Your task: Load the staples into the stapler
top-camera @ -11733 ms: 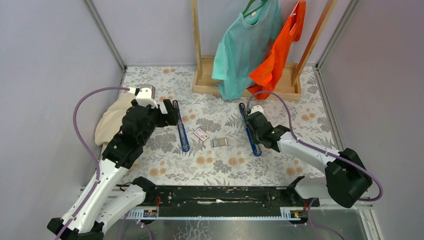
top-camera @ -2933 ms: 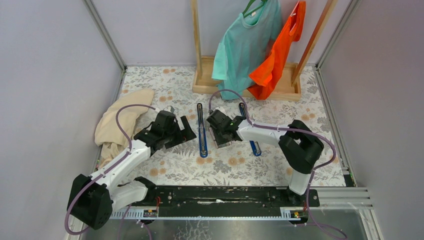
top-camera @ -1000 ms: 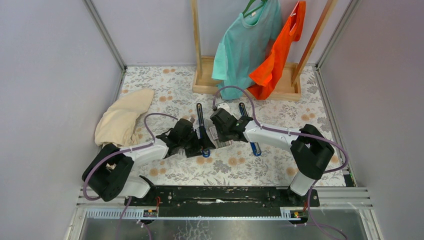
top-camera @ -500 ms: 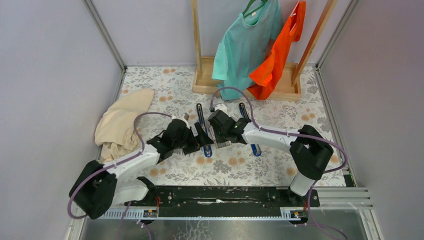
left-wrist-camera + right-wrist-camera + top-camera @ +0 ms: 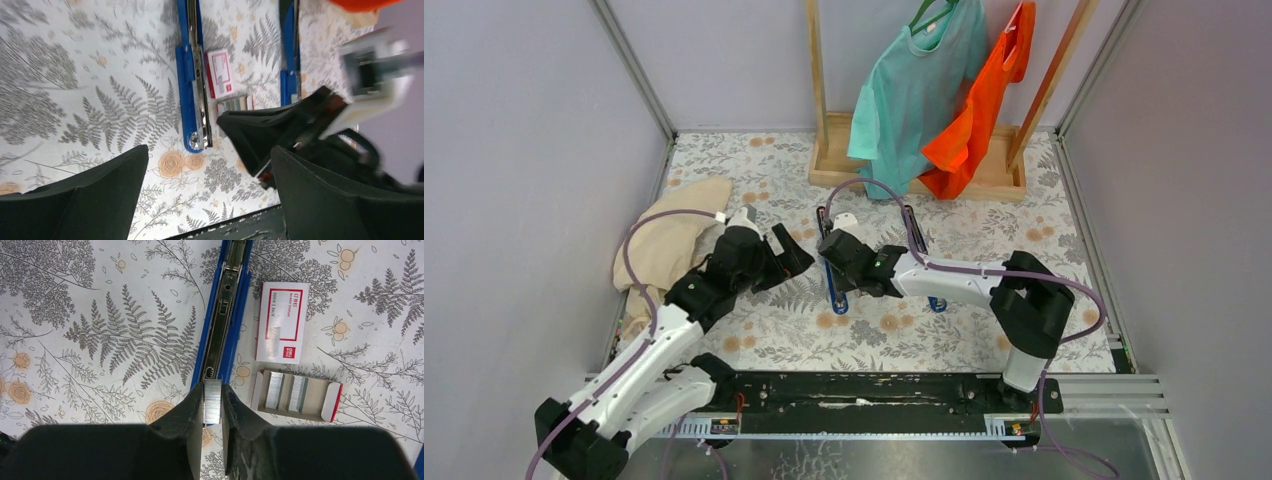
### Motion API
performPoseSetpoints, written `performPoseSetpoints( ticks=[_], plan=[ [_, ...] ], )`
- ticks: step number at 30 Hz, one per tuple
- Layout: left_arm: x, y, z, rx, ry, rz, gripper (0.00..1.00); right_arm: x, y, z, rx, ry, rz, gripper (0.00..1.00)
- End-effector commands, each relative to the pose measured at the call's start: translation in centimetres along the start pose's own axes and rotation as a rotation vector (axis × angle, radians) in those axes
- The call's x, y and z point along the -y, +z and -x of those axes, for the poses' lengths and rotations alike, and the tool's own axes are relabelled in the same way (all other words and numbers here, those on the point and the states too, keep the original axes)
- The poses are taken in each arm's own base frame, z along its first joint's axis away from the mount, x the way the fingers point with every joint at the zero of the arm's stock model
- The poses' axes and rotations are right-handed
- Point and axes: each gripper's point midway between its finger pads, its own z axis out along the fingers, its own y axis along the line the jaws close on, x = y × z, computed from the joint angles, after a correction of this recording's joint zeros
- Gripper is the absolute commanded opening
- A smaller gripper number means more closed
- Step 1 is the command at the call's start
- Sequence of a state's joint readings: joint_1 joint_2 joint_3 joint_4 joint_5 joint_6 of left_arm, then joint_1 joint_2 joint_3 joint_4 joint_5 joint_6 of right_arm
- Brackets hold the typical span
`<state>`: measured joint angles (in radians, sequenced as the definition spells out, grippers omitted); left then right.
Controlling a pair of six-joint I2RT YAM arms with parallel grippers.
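An open blue stapler [image 5: 226, 315] lies lengthwise, its metal channel facing up; it also shows in the top view [image 5: 826, 232] and in the left wrist view [image 5: 192, 80]. My right gripper [image 5: 212, 407] is shut on a small silvery block of staples [image 5: 212, 401], held just over the near end of that channel; in the top view this gripper [image 5: 842, 285] is above the stapler's near end. My left gripper [image 5: 791, 252] is open and empty, to the left of the stapler and apart from it; its own view [image 5: 210, 200] shows both staplers, the staple box and my right gripper.
A second blue stapler [image 5: 921, 250] lies to the right. A red-and-white staple box lid [image 5: 282, 322] and its tray [image 5: 296, 392] holding two more staple strips lie between the staplers. A beige cloth [image 5: 664, 240] is at the left. A wooden rack [image 5: 919, 165] with shirts stands behind.
My left gripper has drawn back to the left, away from the stapler. My right gripper has shifted left and now holds the staples over the stapler's near end.
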<state>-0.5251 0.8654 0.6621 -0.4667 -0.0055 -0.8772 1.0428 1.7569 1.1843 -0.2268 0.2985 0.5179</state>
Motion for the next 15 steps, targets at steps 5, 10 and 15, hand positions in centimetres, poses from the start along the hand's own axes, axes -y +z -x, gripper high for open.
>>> performPoseSetpoints(
  ticks=[5, 10, 15],
  plan=[
    [-0.1, -6.3, 6.7, 0.24, 0.139, 0.131, 1.0, -1.8, 0.4, 2.8, 0.106, 0.039, -0.015, 0.19],
    [-0.6, -9.2, 10.2, 0.393, 0.206, 0.205, 1.0, -1.8, 0.9, 2.7, 0.113, 0.037, -0.039, 0.19],
    [-1.4, -11.5, 12.8, 0.537, 0.251, 0.271, 1.0, -1.6, 1.2, 2.6, 0.117, 0.038, -0.059, 0.19]
  ],
)
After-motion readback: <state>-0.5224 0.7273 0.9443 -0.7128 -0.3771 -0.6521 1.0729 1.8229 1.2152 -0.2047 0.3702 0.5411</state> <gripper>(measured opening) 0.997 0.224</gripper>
